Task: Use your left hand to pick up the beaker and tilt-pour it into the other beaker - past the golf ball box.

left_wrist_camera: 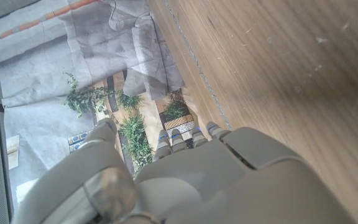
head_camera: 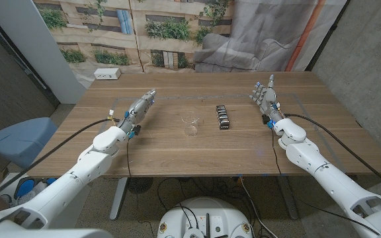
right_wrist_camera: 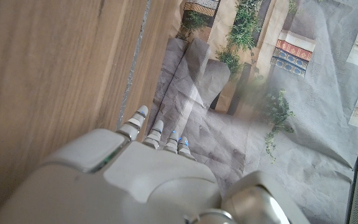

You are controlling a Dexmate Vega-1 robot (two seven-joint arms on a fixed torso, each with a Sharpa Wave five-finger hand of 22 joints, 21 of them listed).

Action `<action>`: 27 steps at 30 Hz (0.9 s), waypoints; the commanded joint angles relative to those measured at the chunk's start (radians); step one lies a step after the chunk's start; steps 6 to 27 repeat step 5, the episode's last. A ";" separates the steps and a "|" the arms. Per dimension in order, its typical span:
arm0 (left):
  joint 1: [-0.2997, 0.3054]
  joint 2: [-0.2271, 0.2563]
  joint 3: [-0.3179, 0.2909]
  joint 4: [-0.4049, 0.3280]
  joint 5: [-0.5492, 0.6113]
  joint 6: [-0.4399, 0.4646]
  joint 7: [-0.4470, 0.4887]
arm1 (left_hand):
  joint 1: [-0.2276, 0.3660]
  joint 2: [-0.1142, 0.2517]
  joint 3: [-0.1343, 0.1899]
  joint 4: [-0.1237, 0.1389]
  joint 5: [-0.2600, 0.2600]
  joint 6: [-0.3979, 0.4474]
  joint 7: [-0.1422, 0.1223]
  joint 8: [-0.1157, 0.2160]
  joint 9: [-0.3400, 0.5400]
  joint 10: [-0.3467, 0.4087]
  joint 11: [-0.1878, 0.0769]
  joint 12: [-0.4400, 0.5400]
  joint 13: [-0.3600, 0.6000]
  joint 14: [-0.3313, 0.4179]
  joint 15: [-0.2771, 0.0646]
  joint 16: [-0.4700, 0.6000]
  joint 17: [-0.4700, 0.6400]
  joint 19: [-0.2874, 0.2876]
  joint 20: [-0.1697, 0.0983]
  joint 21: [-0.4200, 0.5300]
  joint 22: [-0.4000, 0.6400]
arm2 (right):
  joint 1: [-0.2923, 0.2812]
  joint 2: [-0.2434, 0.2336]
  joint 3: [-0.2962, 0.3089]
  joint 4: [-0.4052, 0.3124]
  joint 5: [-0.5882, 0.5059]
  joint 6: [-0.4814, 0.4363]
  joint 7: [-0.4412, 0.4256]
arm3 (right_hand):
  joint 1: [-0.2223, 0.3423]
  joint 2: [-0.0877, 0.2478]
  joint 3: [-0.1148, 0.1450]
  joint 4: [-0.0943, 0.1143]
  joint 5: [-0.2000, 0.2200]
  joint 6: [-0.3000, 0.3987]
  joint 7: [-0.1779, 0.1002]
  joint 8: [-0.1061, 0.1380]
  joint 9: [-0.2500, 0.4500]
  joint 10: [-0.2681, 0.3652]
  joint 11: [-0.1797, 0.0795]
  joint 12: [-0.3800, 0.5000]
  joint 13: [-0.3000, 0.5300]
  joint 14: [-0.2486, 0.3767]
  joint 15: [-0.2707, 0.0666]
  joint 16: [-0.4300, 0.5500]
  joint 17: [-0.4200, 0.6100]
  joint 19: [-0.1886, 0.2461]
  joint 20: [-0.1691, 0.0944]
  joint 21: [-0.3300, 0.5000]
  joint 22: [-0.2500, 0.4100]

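A small clear glass beaker [head_camera: 190, 124] stands upright near the middle of the wooden table [head_camera: 177, 155]. Just to its right lies a dark, narrow golf ball box [head_camera: 223, 116] with pale balls in a row. I can make out only this one beaker. My left hand [head_camera: 140, 107] is left of the beaker, well apart from it, fingers stretched toward the far edge and holding nothing. My right hand [head_camera: 264, 96] is right of the box, fingers straight and apart, also holding nothing. In the wrist views my left hand [left_wrist_camera: 185, 180] and right hand [right_wrist_camera: 148, 174] reach along bare wood.
A white box [head_camera: 107, 74] sits at the table's far left corner. A blue chair [head_camera: 18, 140] stands off the table's left side. Behind the table hangs a printed backdrop [head_camera: 177, 26] with plants.
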 commanded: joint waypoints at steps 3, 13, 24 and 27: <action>0.011 -0.085 -0.026 0.034 -0.042 -0.011 0.062 | -0.025 0.003 0.004 0.012 0.007 0.022 0.008 0.005 -0.002 0.012 0.007 0.006 -0.001 0.007 -0.003 0.000 -0.001 0.019 -0.012 0.007 0.001 | 0.001 0.000 0.000 0.001 0.000 0.000 0.000 | 0.002 0.090 -0.006 0.001 0.006 -0.007 0.000 0.006 0.002 -0.003 -0.002 0.006 0.005 -0.004 -0.017 0.003 0.002 -0.003 0.006 0.007 0.005; 0.009 -0.092 -0.028 0.040 -0.047 -0.018 0.061 | -0.029 0.003 0.006 0.013 0.008 0.022 0.010 0.004 -0.002 0.012 0.006 0.006 -0.001 0.009 -0.004 0.000 -0.001 0.026 -0.018 0.008 0.000 | 0.000 0.000 0.000 0.000 0.000 0.000 0.000 | 0.002 0.090 -0.006 0.001 0.006 -0.006 0.000 0.006 0.002 -0.004 -0.002 0.006 0.005 -0.005 -0.020 0.003 0.002 -0.003 0.006 0.007 0.005; 0.009 -0.092 -0.028 0.040 -0.047 -0.018 0.061 | -0.029 0.003 0.006 0.013 0.008 0.022 0.010 0.004 -0.002 0.012 0.006 0.006 -0.001 0.009 -0.004 0.000 -0.001 0.026 -0.018 0.008 0.000 | 0.000 0.000 0.000 0.000 0.000 0.000 0.000 | 0.002 0.090 -0.006 0.001 0.006 -0.006 0.000 0.006 0.002 -0.004 -0.002 0.006 0.005 -0.005 -0.020 0.003 0.002 -0.003 0.006 0.007 0.005; 0.009 -0.092 -0.028 0.040 -0.047 -0.018 0.061 | -0.029 0.003 0.006 0.013 0.008 0.022 0.010 0.004 -0.002 0.012 0.006 0.006 -0.001 0.009 -0.004 0.000 -0.001 0.026 -0.018 0.008 0.000 | 0.000 0.000 0.000 0.000 0.000 0.000 0.000 | 0.002 0.090 -0.006 0.001 0.006 -0.006 0.000 0.006 0.002 -0.004 -0.002 0.006 0.005 -0.005 -0.020 0.003 0.002 -0.003 0.006 0.007 0.005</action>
